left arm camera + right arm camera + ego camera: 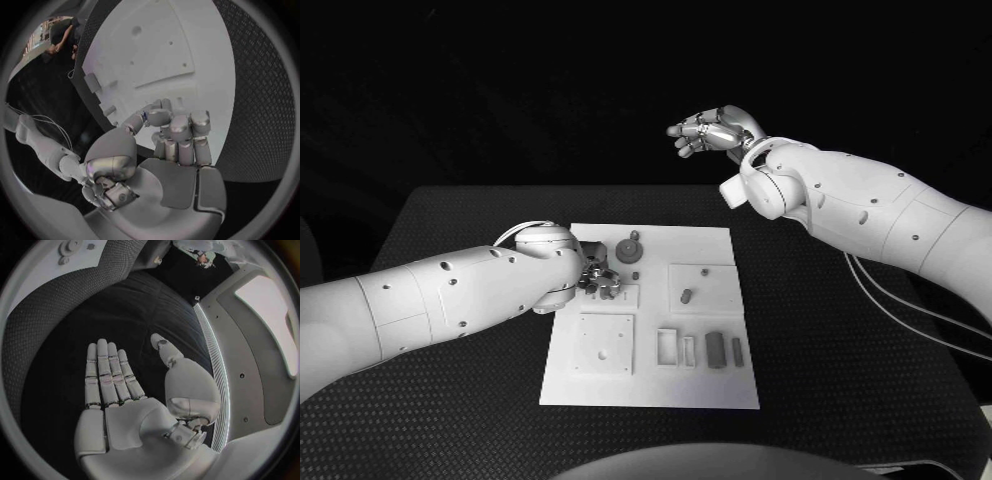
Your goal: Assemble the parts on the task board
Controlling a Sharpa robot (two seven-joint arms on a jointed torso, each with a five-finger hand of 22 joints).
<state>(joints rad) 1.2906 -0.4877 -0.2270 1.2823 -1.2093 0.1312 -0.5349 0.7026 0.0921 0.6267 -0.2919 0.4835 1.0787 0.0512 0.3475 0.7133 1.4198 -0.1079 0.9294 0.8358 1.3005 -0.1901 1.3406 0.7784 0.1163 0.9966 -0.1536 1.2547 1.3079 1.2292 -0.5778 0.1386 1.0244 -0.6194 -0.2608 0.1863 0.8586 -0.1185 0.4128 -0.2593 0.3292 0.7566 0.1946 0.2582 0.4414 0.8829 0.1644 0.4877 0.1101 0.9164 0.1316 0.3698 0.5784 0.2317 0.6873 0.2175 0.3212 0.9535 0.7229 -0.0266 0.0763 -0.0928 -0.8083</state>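
**Left robot hand curled over the task board, right robot hand raised and released**

Head view: The white task board (655, 330) lies in the middle of the black desk (444, 230). The left robot hand (600, 279) comes in from 9 o'clock and sits low over the board's upper left area, its fingers bent downward at a small dark part; whether it actually grips that part cannot be told here. A round grey part (632, 249) stands just at 1 o'clock from that hand, and a small oval part (687, 295) lies on a flat plate toward 3 o'clock of it. Along the board's lower right, several slim grey parts (715, 350) lie side by side, with a flat square plate (603, 344) to their 9 o'clock. The right robot hand (710, 131) is lifted well apart from the board, off beyond the desk's far edge at 12 o'clock.

Left wrist view: The left robot hand (169, 137) has its fingers (180, 131) curled in close together over the white board (169, 50); what lies between the fingertips is hidden.

Right wrist view: The right robot hand (122, 405) is flat and released, fingers (106, 375) straight and together, thumb apart, holding nothing, with the desk's textured surface (56, 325) beyond it.
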